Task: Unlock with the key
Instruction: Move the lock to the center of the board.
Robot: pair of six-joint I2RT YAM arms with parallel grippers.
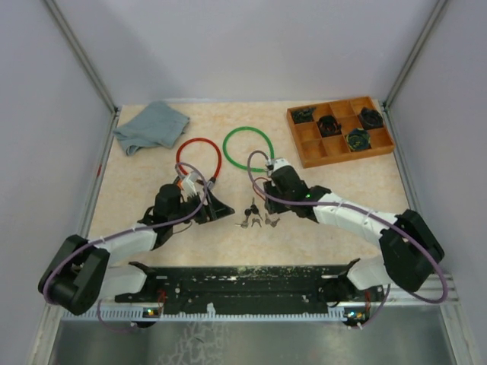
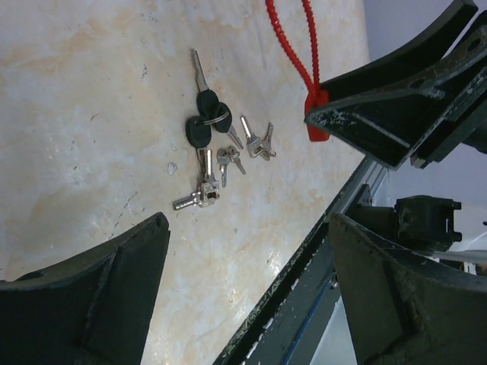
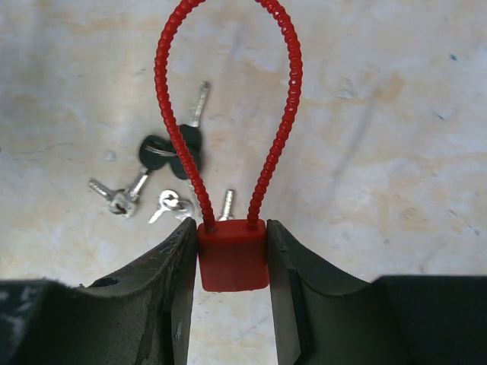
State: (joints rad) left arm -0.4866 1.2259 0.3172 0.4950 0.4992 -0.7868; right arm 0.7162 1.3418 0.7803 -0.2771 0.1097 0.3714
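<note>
The red cable lock's body (image 3: 232,258) sits squeezed between the fingers of my right gripper (image 3: 232,243), which is shut on it. Its beaded loop (image 3: 285,114) arches away over the table. Several keys (image 3: 171,152), two black-headed on a ring and some small silver ones, lie behind the loop to the left. In the left wrist view the same keys (image 2: 213,141) lie ahead of my left gripper (image 2: 249,228), which is open and holds nothing. The lock body (image 2: 316,125) shows there pinched by the right fingers (image 2: 396,106). From above, the keys (image 1: 255,218) lie between both grippers.
A red cable loop (image 1: 199,141) and a green cable loop (image 1: 248,131) lie on the table behind the grippers. A blue-grey cloth (image 1: 152,125) is at the back left. A wooden compartment tray (image 1: 304,152) with dark parts stands back right. The black rail (image 2: 304,289) runs along the near edge.
</note>
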